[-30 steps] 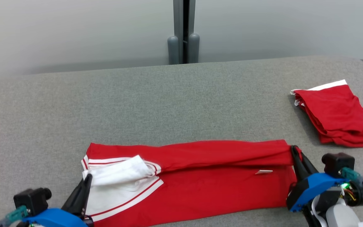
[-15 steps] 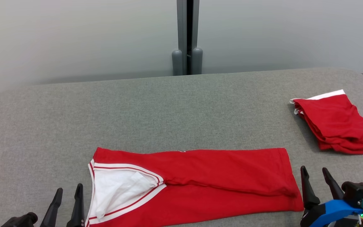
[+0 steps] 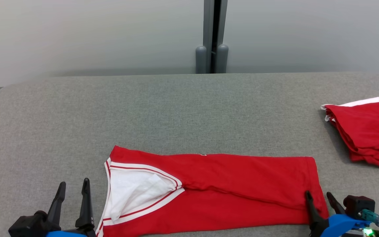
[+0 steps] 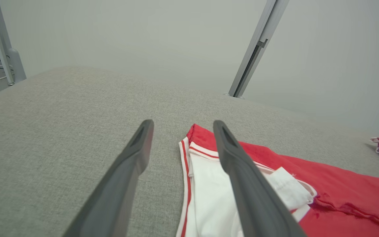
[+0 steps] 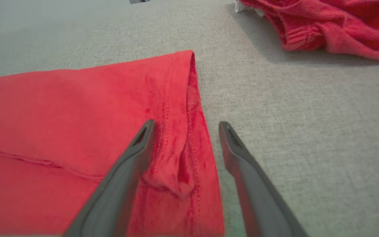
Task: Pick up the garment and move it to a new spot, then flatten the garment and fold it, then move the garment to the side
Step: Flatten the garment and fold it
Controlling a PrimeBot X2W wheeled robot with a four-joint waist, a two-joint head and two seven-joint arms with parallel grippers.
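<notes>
**Both hands open at the ends of the folded red shirt**

A red shirt [image 3: 229,184] with a white, red-striped V-neck is seen lying on the grey fabric-covered counter [image 3: 163,112], near its front edge. It is folded lengthwise into a long band, with the upper layer laid over the lower one and a crease running along the middle. The neck end is turned to the robot's left and the hem end to its right.

The left hand [image 3: 74,182] is held just beside the neck end. Its two dark fingers are spread wide and nothing is held between them. In the left wrist view one finger is seen over bare counter and the other in front of the white neck opening.

The right hand [image 3: 318,194] is placed at the hem corner, its fingers likewise spread wide and closed on nothing. In the right wrist view the hem edge is seen between the two fingers, one over red cloth and one over bare counter. Whether the cloth is touched cannot be told.

A second red garment [image 3: 367,131], folded small, lies well apart at the counter's right side. A grey post [image 3: 212,36] stands behind the counter.
</notes>
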